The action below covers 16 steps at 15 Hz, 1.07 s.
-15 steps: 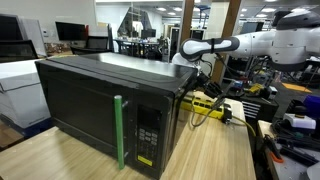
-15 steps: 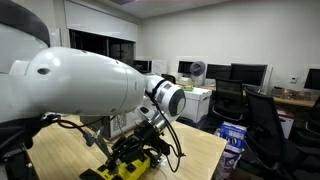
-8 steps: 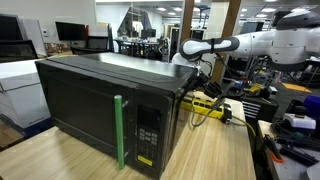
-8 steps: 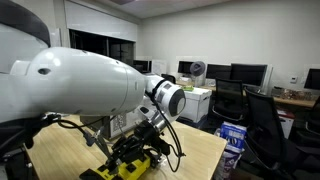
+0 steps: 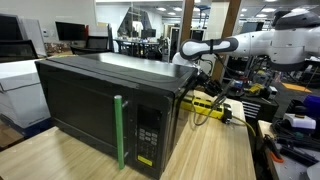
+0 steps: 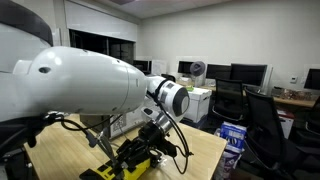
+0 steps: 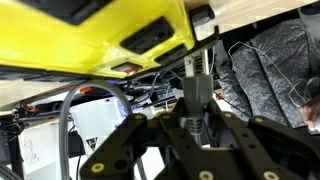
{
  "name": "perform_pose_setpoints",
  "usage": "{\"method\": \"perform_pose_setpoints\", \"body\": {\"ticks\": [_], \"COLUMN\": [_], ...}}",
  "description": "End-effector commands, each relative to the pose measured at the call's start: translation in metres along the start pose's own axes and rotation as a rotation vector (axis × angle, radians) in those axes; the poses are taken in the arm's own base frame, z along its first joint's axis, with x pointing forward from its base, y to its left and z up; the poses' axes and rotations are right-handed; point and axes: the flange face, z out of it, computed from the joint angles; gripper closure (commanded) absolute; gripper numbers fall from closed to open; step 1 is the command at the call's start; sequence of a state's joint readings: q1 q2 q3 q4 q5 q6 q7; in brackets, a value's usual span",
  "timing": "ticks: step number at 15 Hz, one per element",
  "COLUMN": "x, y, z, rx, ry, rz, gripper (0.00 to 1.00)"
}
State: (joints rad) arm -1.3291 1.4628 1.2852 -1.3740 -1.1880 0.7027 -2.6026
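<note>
Roughly, big to small. Table (image 5: 215, 150): pale wood. Microwave (image 5: 100, 105): black, door shut, green handle (image 5: 119, 130), fills most of the top in an exterior view. Arm (image 5: 215, 45): white, reaches down behind the microwave; its bulk crowds the near side in an exterior view (image 6: 80, 85).

Yellow strip (image 6: 135, 165): lies on the table behind the microwave, under the wrist; in the wrist view it sits very close, filling the upper part of the picture (image 7: 90, 35). Cables (image 7: 150, 95): black, tangled between strip and gripper (image 7: 197, 100). Fingers partly open, most likely stopped on something; whether a cable is pinched between them I cannot tell.

Risks, as judged: partly open tips this near the tangle could snag a loop and drag the strip, or tug a plug loose. The arm's elbow is near the microwave's back edge; a swing could knock it.

Change from a second ago: wrist has shifted slightly, and the strip looks the same. Microwave unmoved. Fingers as far open as before.
</note>
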Motion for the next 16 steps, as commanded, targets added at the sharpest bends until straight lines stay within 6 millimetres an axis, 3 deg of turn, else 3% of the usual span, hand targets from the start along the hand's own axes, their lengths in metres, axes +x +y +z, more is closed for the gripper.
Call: {"method": "perform_pose_setpoints", "body": {"ticks": [1,16], "x": [0.001,0.013], "y": [0.0,0.006], "z": [0.0,-0.007], "rx": [0.02,0.038], "ry": [0.003,0.087], "rz": [0.01,-0.017], "gripper": [0.94,0.94]}}
